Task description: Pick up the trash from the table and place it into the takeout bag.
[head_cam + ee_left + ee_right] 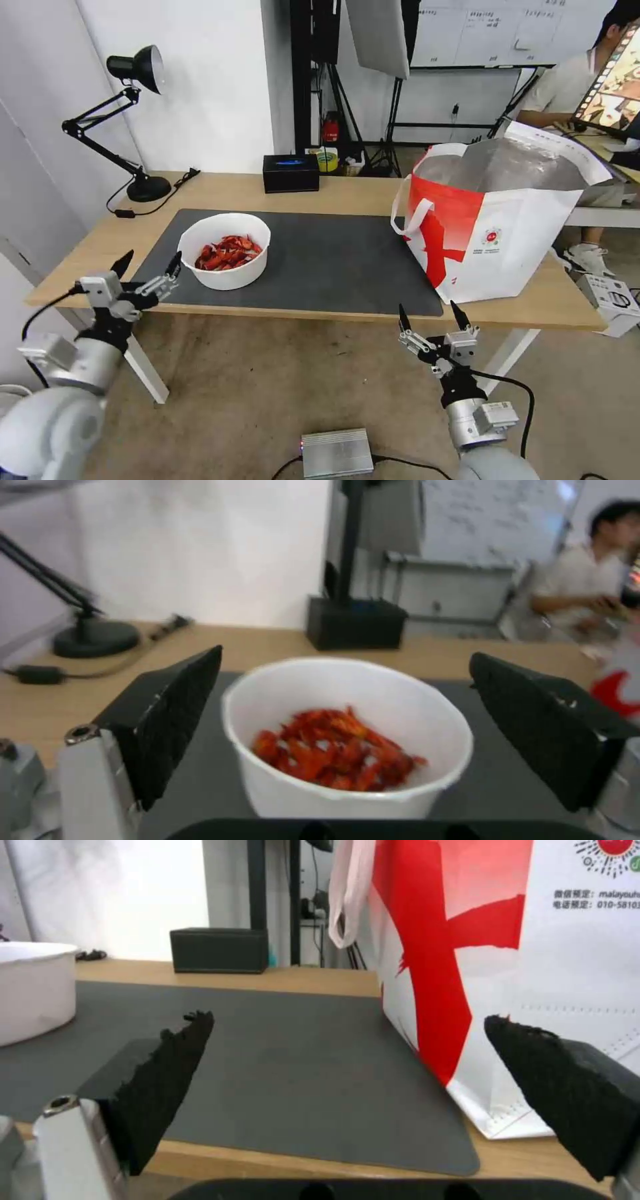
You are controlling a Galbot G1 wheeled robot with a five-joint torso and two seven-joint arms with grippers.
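I am holding my left tool (148, 267) spread wide at the table's (347, 195) near edge, facing the white bowl of crayfish shells (225, 249) on the mat (333, 263), while my right tool (432, 316), also spread, is hovering in front of the takeout bag (497, 220).

Table (347, 193) light wood — mat (333, 260) matt grey — bag (507, 247) foil-lined.

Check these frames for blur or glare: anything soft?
Left wrist view: soft throughout, the white round bowl of red crayfish shells smeared, the background person blurred. Right wrist view: sharp, print on the red-and-white takeout bag legible. Head view: crisp, mild sheen on the bag's silver foil lining.
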